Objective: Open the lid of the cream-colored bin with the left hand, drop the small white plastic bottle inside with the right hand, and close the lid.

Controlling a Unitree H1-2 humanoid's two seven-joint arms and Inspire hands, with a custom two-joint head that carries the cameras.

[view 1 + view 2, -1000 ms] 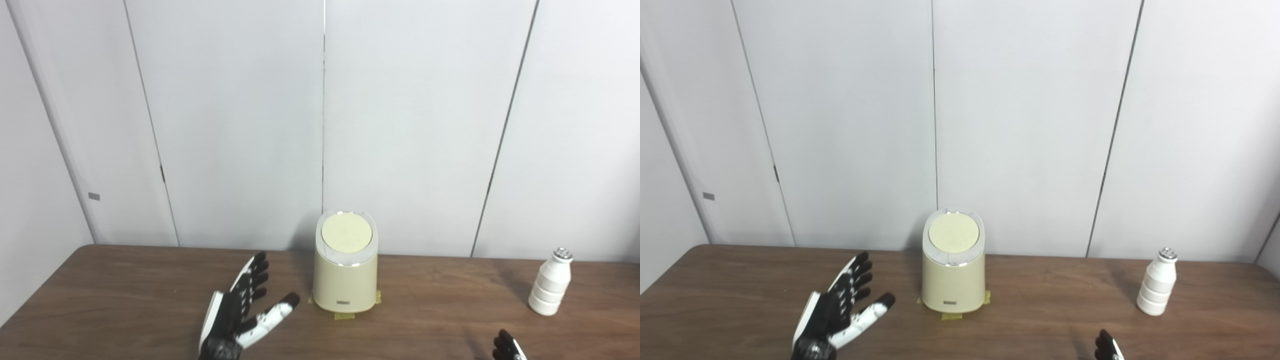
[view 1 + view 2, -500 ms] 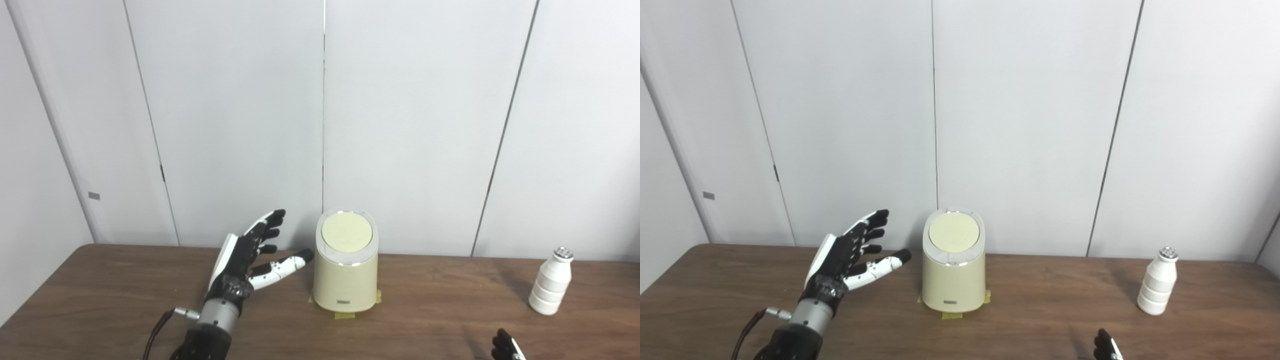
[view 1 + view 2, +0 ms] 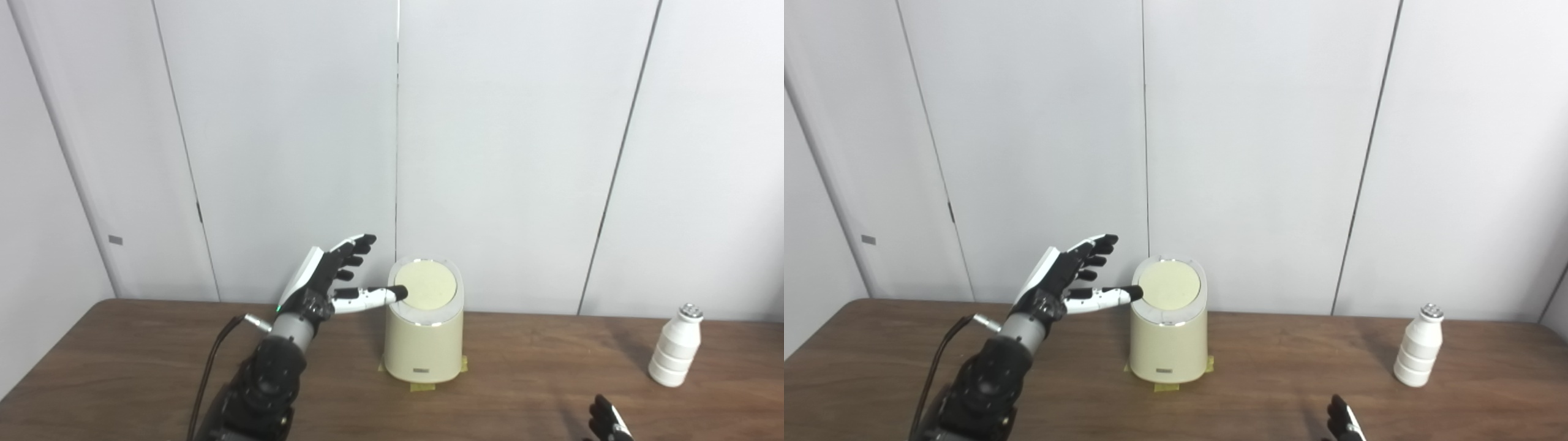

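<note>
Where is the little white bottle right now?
The bottle stands upright on the far right of the table, well away from the bin, with the right hand low in front of it.

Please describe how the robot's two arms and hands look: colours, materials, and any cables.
The left hand has black fingers, a white back panel and a white thumb with a black tip. Its wrist is a silver metal cylinder, the forearm is black, and a black cable hangs beside it. Of the right hand only black fingers with a white strip show at the bottom edge.
</note>
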